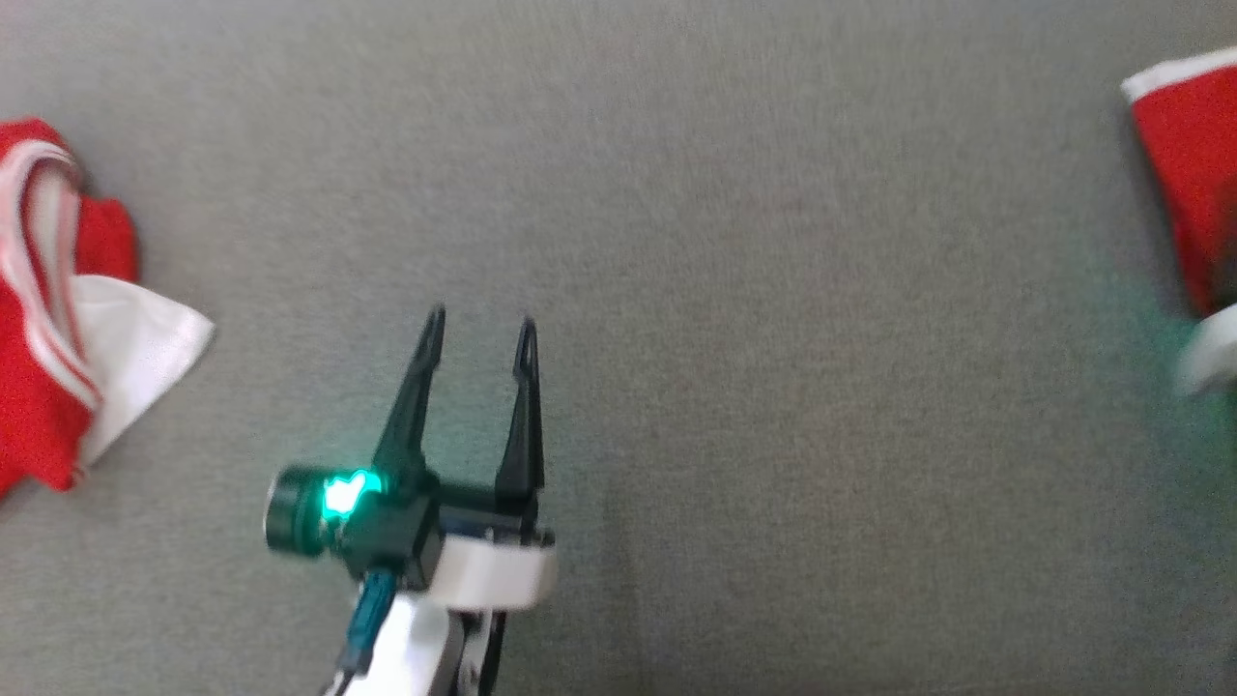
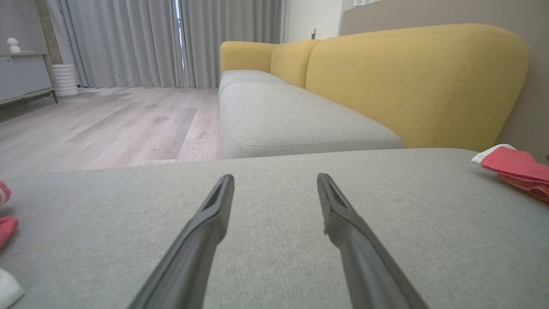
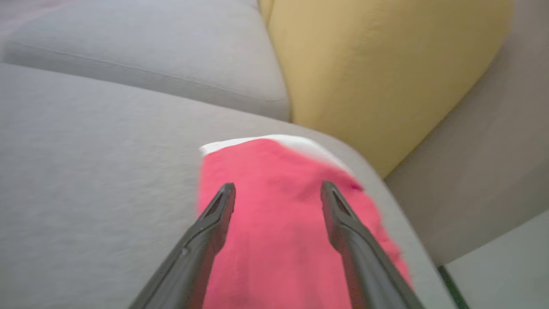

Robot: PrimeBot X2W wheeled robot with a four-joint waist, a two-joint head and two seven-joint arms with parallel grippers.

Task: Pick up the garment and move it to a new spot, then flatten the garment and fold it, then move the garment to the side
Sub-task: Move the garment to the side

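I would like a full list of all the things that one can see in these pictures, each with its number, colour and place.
right garment: one, red with white edge, on the sofa's right end beside the yellow backrest
left garment: one, red and white, crumpled, on the sofa's left end
sofa: one, grey seats, yellow backrests
floor: one, pale wood, beyond the sofa
curtains: grey, far wall
left gripper: one, dark, open, over bare seat
right gripper: one, dark, open, over right garment
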